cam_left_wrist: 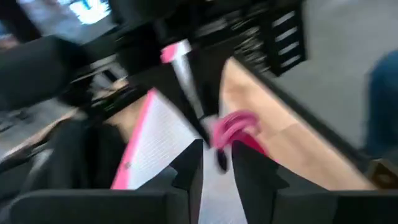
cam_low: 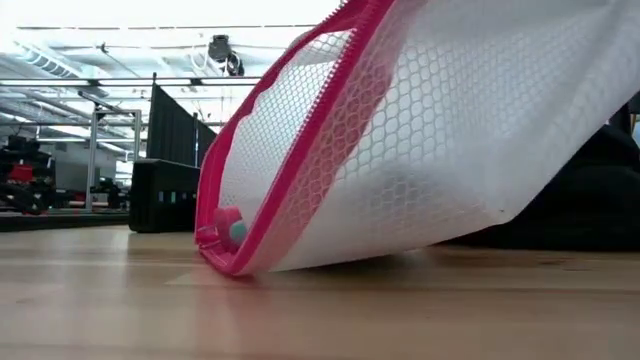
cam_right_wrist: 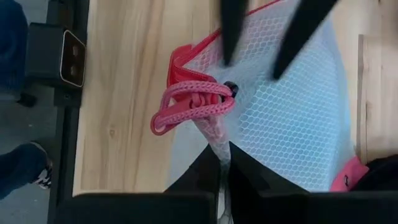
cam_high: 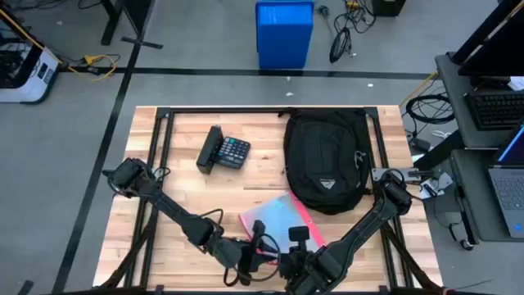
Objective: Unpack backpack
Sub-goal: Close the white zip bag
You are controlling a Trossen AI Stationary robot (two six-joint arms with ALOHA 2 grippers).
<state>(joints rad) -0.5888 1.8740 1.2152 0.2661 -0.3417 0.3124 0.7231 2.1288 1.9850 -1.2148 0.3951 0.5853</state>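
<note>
A: Jaws first. On the right gripper [cam_right_wrist: 222,163] they look pinched nearly shut on the edge of the white mesh pouch [cam_right_wrist: 283,118], right by its pink cord loop [cam_right_wrist: 189,102]. On the left gripper [cam_left_wrist: 216,168] they stand open, with the pouch's pink-trimmed edge beyond them, though that view is smeared.

B: And the backpack [cam_high: 326,160]?

A: Lying flat on the bench [cam_high: 180,192], toward its far right side, logo patch up, just beyond the pouch. From above its opening cannot be made out.

B: So the step is dealing with the pouch that is out.

A: I would say so. Seen from bench level, the pouch is lifted at one end, with its pink zip corner touching the wood. With only the right arm holding this soft thing, I would keep it moving gently so the mesh is neither stretched nor let sag.

B: Where should it go?

A: Near the front of the bench, clear of the calculator [cam_high: 224,151] at the far left, and lowered until it lies flat before the grip lets go.
</note>
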